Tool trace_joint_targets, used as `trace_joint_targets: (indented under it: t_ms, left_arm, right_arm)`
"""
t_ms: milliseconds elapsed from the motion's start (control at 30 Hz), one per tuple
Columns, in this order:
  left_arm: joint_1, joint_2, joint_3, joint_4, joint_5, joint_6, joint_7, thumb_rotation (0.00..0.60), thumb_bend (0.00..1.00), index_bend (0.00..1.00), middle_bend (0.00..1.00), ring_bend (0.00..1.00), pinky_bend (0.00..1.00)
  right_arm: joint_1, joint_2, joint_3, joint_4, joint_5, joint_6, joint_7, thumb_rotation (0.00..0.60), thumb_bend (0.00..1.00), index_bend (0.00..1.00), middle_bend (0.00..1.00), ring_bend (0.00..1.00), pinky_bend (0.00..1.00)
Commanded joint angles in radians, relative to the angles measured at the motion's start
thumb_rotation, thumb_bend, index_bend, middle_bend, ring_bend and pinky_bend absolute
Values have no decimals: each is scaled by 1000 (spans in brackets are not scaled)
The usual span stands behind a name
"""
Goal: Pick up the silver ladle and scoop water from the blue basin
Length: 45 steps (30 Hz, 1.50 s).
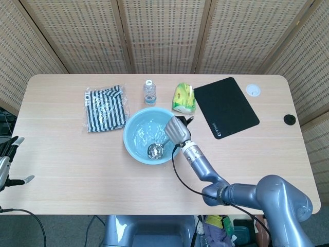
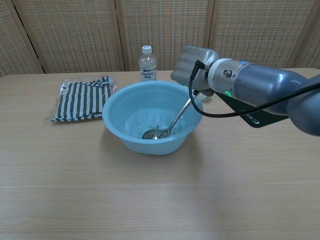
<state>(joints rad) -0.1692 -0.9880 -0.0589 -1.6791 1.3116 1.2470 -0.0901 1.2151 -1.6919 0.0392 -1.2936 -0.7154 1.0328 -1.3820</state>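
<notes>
The blue basin (image 1: 134, 128) (image 2: 120, 102) sits mid-table with rippling water in it. My right hand (image 1: 176, 130) (image 2: 192, 65) grips the handle of the silver ladle (image 1: 156, 151) (image 2: 159, 132) above the basin's right rim. The ladle's bowl lies low in the water near the front wall of the basin, and its handle slants up to the hand. My left hand (image 1: 7, 163) shows only at the far left edge of the head view, over the table's left edge, its fingers apart and holding nothing.
A striped cloth (image 1: 105, 108) (image 2: 82, 97) lies left of the basin. A water bottle (image 1: 149, 92) (image 2: 146, 63) stands behind it. A yellow-green packet (image 1: 184, 98) and a black mat (image 1: 226, 107) lie to the right, with a white disc (image 1: 253, 90) at the back.
</notes>
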Motion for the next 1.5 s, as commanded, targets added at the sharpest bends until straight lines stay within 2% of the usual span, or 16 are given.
trace_joint_targets:
  t_ms: [33,233,467,667,1067,1500]
  left_arm:
    - [0,0,1,0,0,0,-1,600,0,0,0,0,0]
    - [-1,1,1,-1,0,-3,-2,600,0,0,0,0,0]
    - [-5,1,4,-1,0,-13,-2,600,0,0,0,0,0]
    - [-6,1,3,-2,-3,-15,-2,600,0,0,0,0,0]
    - [-9,6,2,2,-11,-24,-13,600,0,0,0,0,0]
    - [-11,6,1,6,-16,-29,-18,600,0,0,0,0,0]
  right_arm:
    - [0,51,128,-159,251,37,-32,600,752,795,922,905,1000]
    - [14,114,257,-275,491,86,1,600,754,796,926,908,1000]
    - [27,193,317,-342,590,105,49,600,755,799,929,910,1000]
    - [48,223,328,-355,621,121,64,600,754,799,929,911,1000]
    - [114,271,360,-384,758,174,47,600,755,799,929,911,1000]
    - [156,302,377,-423,822,204,44,600,755,799,929,911,1000]
